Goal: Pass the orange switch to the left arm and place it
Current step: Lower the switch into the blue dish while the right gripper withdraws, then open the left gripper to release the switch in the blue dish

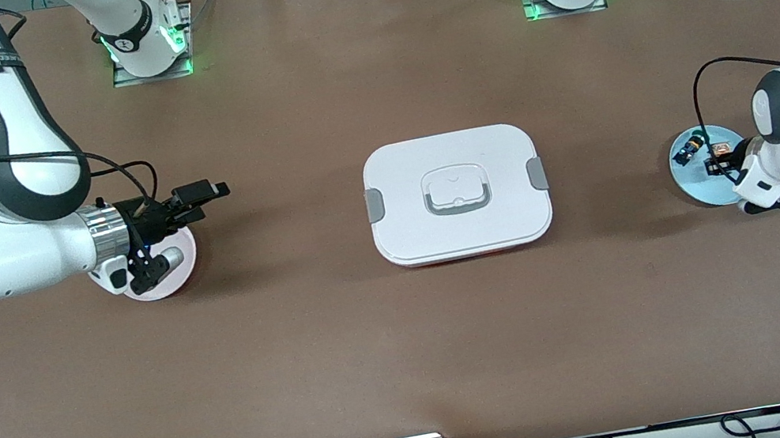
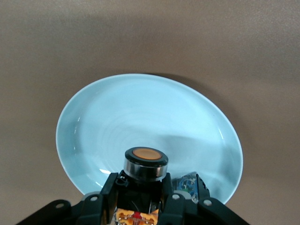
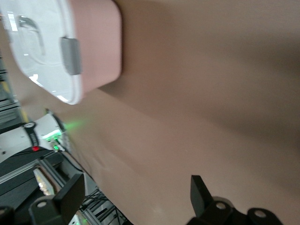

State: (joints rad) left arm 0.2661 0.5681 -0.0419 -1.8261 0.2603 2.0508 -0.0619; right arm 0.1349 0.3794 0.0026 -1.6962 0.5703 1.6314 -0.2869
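Note:
The orange switch, with an orange-tan body and a round metal-ringed cap, sits between the fingers of my left gripper, which is shut on it low over the light blue plate. In the front view the switch and left gripper are over that plate at the left arm's end. I cannot tell whether the switch touches the plate. My right gripper is open and empty, turned sideways above a pink plate. Its fingers stand wide apart. The white box lies mid-table.
A small blue-bodied part lies on the light blue plate beside the left gripper and shows in the left wrist view. The box shows in the right wrist view. Cables run along the table edge nearest the front camera.

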